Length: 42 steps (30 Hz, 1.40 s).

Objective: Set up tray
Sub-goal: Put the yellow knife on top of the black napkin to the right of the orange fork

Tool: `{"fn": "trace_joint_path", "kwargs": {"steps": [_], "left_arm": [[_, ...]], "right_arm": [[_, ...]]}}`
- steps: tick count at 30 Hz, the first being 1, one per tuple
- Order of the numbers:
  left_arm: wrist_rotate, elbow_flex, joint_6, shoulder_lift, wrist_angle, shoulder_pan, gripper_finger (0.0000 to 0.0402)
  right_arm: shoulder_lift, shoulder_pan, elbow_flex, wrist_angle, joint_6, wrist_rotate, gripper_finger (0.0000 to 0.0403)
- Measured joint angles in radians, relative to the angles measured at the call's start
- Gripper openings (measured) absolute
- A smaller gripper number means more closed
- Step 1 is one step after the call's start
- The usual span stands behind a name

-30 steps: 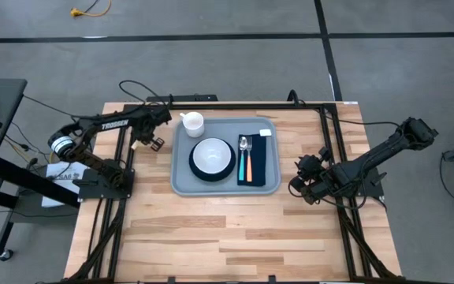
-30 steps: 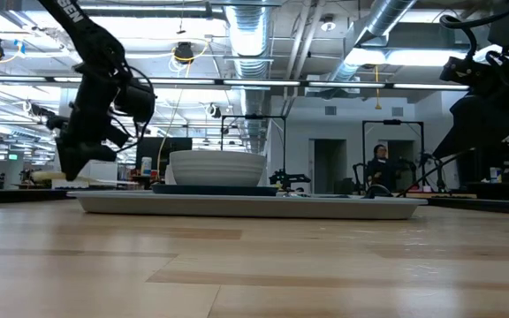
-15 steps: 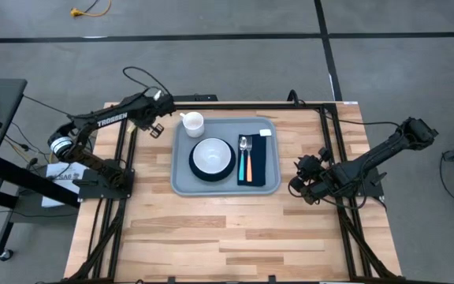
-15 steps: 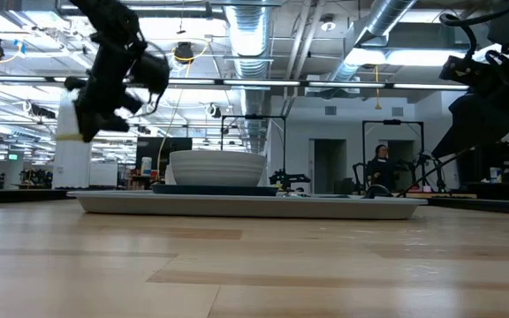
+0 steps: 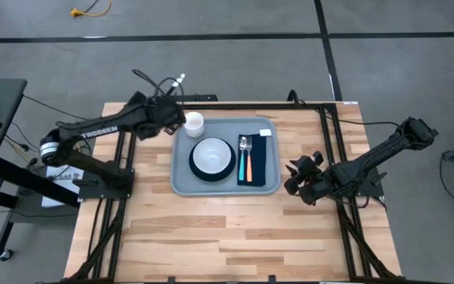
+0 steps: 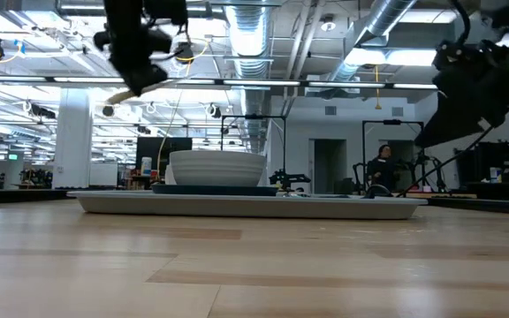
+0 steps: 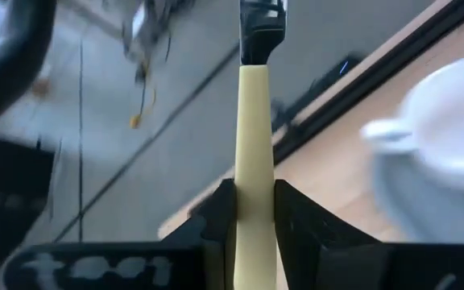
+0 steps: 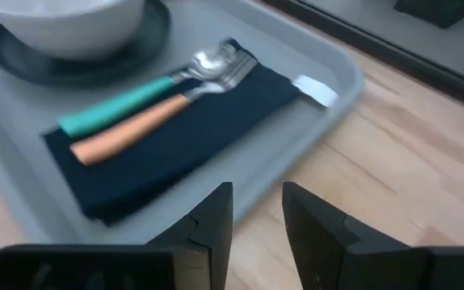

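A wooden table [image 5: 211, 229] stands on a grey floor, with a workshop hall behind it in the low view. The tray [image 5: 181, 183] lies flat on the table's far middle part. In it a white bowl [image 5: 213, 153] sits on a dark plate [image 5: 196, 167], a white cup [image 5: 193, 122] stands in the far left corner, and a navy cloth [image 5: 258, 162] at the right side carries a teal-handled spoon [image 8: 127, 101] and an orange-handled fork [image 8: 135, 125] side by side. The left gripper [image 7: 254, 213] is raised above the table's far left edge, just beside the cup, its fingers pinching a cream-handled utensil [image 7: 254, 153]. The right gripper [image 8: 256, 213] hangs just right of the tray, its fingers a little apart and holding nothing.
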Motion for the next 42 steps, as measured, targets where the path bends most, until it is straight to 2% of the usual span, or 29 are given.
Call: {"fn": "trace_joint_path", "kwargs": {"steps": [5,11,15,17,19,24,28,35,38,42], "left_arm": [[-0.065,0.0,0.007,0.014,0.138,-0.185,0.0047],[-0.141,0.0,0.085,0.098,0.361,-0.392,0.0047],[-0.226,0.0,0.115,0.177,0.524,-0.489,0.0047],[-0.219,0.0,0.14,0.21,0.624,-0.514,0.0047],[-0.159,0.0,0.199,0.236,0.731,-0.525,0.0047],[0.113,0.0,0.317,0.267,0.979,-0.523,0.0047],[0.291,0.0,0.366,0.269,1.108,-0.522,0.0047],[0.598,0.0,0.391,0.269,1.229,-0.513,0.0047],[0.708,0.0,0.363,0.269,1.243,-0.508,0.0047],[0.802,0.0,0.355,0.269,1.254,-0.507,0.0047]], "right_arm": [[0.0,-0.018,0.0,0.152,-0.1,0.0,0.0102],[0.0,-0.059,0.0,0.351,-0.194,-0.001,0.0102],[0.0,-0.084,0.0,0.444,-0.312,0.0,0.0102],[0.0,-0.092,0.0,0.501,-0.384,0.0,0.0102],[0.003,-0.089,0.0,0.565,-0.464,-0.004,0.0102],[0.025,-0.061,0.0,0.734,-0.642,-0.033,0.0102],[0.06,-0.054,0.0,0.853,-0.753,-0.089,0.0102],[0.113,-0.05,0.0,1.084,-0.935,-0.121,0.0102],[0.114,-0.05,0.0,1.177,-1.021,-0.198,0.0102],[0.112,-0.05,0.0,1.277,-1.1,-0.332,0.0102]]}}
